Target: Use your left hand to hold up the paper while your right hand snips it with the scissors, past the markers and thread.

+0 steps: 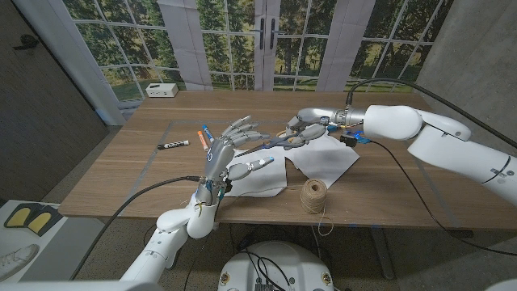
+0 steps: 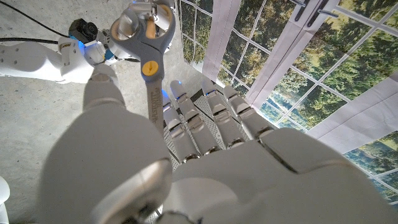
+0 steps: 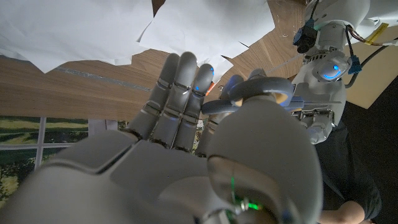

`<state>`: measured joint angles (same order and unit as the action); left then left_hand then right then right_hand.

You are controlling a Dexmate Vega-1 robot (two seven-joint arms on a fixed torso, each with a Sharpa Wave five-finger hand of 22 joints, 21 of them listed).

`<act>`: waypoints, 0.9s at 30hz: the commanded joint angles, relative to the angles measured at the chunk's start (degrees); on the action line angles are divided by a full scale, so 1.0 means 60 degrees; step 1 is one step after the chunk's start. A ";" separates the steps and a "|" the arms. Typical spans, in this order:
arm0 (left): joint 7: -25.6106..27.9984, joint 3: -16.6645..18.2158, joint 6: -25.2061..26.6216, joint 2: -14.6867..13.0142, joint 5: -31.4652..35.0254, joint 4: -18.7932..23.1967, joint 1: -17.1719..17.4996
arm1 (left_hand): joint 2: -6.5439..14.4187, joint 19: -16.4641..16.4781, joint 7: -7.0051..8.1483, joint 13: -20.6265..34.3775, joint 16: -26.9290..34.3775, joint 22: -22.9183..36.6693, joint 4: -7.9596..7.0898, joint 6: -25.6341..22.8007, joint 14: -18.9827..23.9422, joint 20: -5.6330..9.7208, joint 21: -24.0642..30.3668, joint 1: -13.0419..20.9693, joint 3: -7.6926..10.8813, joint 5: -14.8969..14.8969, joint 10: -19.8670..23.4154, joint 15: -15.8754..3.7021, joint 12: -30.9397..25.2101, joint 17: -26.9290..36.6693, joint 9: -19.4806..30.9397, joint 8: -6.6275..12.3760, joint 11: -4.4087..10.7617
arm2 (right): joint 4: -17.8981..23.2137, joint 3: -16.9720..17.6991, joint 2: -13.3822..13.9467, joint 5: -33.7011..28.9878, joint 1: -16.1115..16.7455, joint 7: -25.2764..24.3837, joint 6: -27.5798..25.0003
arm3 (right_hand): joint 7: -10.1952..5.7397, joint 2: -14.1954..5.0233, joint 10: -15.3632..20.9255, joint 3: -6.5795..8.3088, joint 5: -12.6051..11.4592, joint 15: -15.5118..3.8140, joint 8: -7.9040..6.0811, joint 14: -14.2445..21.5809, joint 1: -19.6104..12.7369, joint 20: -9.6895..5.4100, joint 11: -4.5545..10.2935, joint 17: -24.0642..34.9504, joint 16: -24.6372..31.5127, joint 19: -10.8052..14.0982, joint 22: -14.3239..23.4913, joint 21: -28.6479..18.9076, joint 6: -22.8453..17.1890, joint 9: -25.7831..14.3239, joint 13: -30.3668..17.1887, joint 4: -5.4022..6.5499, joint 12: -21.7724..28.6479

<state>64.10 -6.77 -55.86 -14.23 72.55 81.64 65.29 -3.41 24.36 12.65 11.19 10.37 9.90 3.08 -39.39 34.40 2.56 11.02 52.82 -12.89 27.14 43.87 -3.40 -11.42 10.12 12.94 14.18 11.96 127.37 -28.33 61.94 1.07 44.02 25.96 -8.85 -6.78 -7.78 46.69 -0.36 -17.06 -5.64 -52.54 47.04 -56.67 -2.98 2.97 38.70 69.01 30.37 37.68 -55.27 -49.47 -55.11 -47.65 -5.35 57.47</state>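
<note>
The right hand [image 1: 305, 125] has its fingers through the grey loop handles of the metal scissors [image 1: 279, 142], holding them over the wooden table [image 1: 380, 190] with the blades pointing toward the left hand [image 1: 229, 139]. That hand is raised above the table with its fingers spread apart and holds nothing. The white sheet of paper [image 1: 327, 160] lies flat on the table beneath the scissors, its edges ragged, not lifted. A ball of brown twine [image 1: 313, 196] stands near the front edge, just beside the paper. A black marker [image 1: 172, 145] and an orange one (partly behind the left hand) [image 1: 201, 136] lie further back
</note>
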 commanded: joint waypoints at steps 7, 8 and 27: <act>-0.0016 0.0932 -0.0708 0.0742 0.0466 -0.0150 0.0228 | -0.0429 0.0065 -0.0003 -0.0006 0.0037 0.0014 -0.1599 0.1011 -0.0672 0.1526 -0.0014 0.0541 -0.0981 0.0775 -0.1089 -0.1566 -0.0007 0.0033 0.0057 -0.0041 0.0005 | -0.0165 0.0195 0.0036 0.0502 0.0060 -0.0093 -0.0116 | 0.2772 -0.0288 0.0827 0.0318 -0.0012 -0.1108 -0.2086 -0.0055 -0.0373 -0.0886 0.0761 -0.0113 0.0210 -0.0178 -0.0099 -0.0243 -0.3302 -0.0416 0.0004 0.0336 0.0063; -0.0016 0.1031 -0.0796 0.0820 0.0508 -0.0134 0.0266 | -0.0491 0.0037 -0.0004 -0.0006 0.0033 0.0014 -0.1688 0.1144 -0.0815 0.1529 -0.0015 0.0468 -0.0995 0.0850 -0.1262 -0.1566 0.0003 0.0034 0.0062 -0.0057 0.0002 | -0.0173 0.0240 0.0066 0.0510 0.0104 -0.0173 -0.0090 | 0.2775 -0.0290 0.0841 0.0314 -0.0013 -0.1105 -0.2127 -0.0082 -0.0373 -0.0873 0.0739 -0.0144 0.0223 -0.0198 -0.0116 -0.0275 -0.3311 -0.0492 0.0024 0.0336 0.0060; -0.0016 0.0794 -0.0931 0.0487 -0.0862 -0.0110 0.0544 | -0.0489 -0.0099 -0.0002 -0.0009 0.0041 0.0010 -0.1782 0.1536 -0.1110 0.1532 -0.0018 -0.0045 -0.0985 0.1100 -0.1622 -0.1563 -0.0023 0.0030 -0.0099 -0.0164 0.0009 | -0.1350 0.0907 -0.0381 0.3122 0.0699 -0.0651 0.0484 | 0.2425 -0.0273 0.1750 0.0131 -0.0020 -0.1065 -0.0845 0.0259 -0.0067 -0.0698 0.0528 -0.0563 0.0849 -0.0113 -0.0629 -0.1177 -0.4304 0.2311 -0.0030 0.0452 0.0579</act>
<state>64.00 -2.12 -61.18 -11.19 72.13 81.18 67.99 -6.18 23.81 12.49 11.20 10.37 9.90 -7.36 -30.26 27.94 2.46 11.02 52.96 -18.68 33.48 34.11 -2.45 -11.43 10.13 12.21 13.41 11.86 125.18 -24.96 62.19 11.45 46.51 21.62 -7.43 -7.48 -7.35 51.95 -0.36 -17.06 -5.64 -53.00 47.33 -57.10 -2.95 2.42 35.41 73.23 28.97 34.40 -61.30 -50.17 -45.17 -47.39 -3.90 60.07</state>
